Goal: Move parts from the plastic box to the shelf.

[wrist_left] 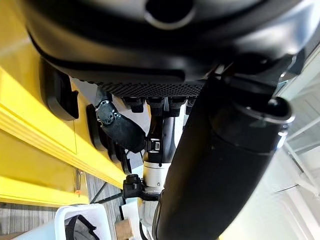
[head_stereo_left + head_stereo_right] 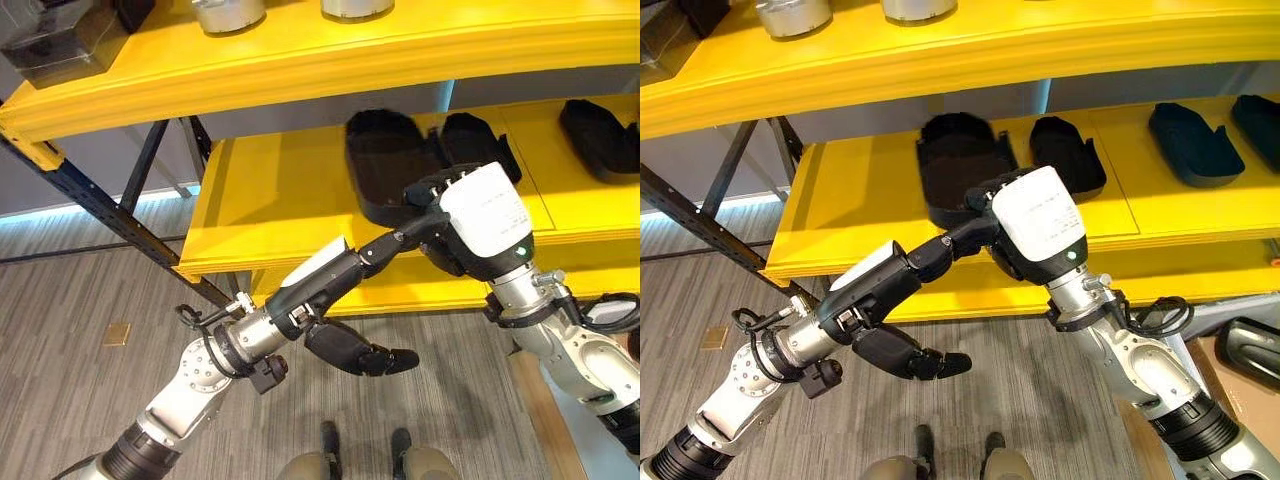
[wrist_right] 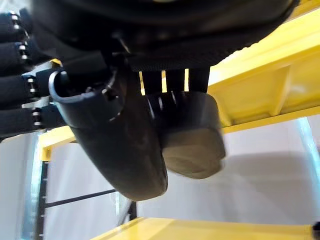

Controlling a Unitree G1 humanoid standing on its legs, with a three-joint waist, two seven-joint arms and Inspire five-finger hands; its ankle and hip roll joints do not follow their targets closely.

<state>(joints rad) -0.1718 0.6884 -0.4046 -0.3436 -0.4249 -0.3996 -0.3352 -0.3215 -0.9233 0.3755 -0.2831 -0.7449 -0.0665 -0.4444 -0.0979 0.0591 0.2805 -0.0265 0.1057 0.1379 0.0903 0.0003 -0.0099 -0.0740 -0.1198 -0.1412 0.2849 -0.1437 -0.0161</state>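
A large black moulded part (image 2: pixel 385 165) is held up above the lower yellow shelf (image 2: pixel 270 200). My right hand (image 2: pixel 485 215), with its white back cover up, has its fingers curled on the part's near right corner. The right wrist view shows the part (image 3: pixel 115 145) close under that hand. My left hand (image 2: pixel 300 305) hangs below the shelf's front edge. Its fingers (image 2: pixel 360 355) are straight and hold nothing, and they reach up to the right hand, while its thumb hangs below. A white plastic box (image 1: pixel 75 222) with a black part in it stands on the floor.
Further black parts (image 2: pixel 475 140) (image 2: pixel 600 135) lie to the right on the same shelf. The upper yellow shelf (image 2: pixel 300 60) overhangs it and carries metal canisters (image 2: pixel 228 12) and a dark box (image 2: pixel 60 40). A dark diagonal brace (image 2: pixel 100 210) runs down at the left.
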